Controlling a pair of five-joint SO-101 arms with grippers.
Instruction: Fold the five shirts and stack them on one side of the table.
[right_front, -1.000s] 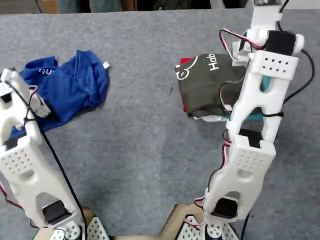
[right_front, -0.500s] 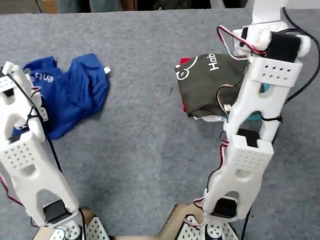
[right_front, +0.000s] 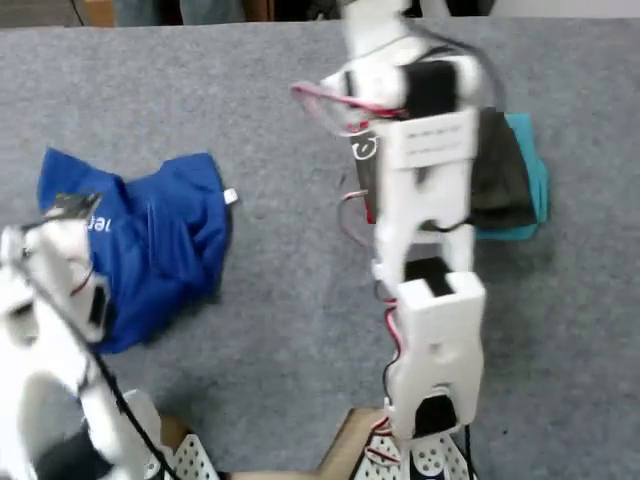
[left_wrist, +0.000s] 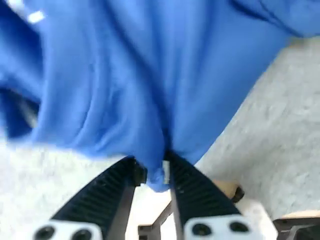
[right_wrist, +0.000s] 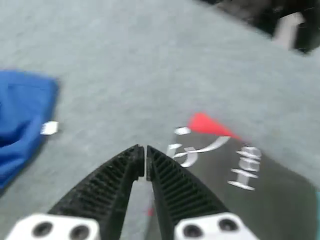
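Grey table (right_front: 280, 300): crumpled blue shirt (right_front: 160, 240) pinched in L fingers (left_wrist: 107, 187), R fingers (right_wrist: 112, 177) clenched

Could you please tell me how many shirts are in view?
4. A crumpled blue shirt on the left; stacked on the right: dark grey shirt on top, red shirt and teal shirt beneath. Another may be hidden.

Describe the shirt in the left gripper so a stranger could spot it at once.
On the grey table, look to the left half, away from the folded stack. There lies the blue shirt, pinched by the left gripper. It is the only crumpled, unfolded one.
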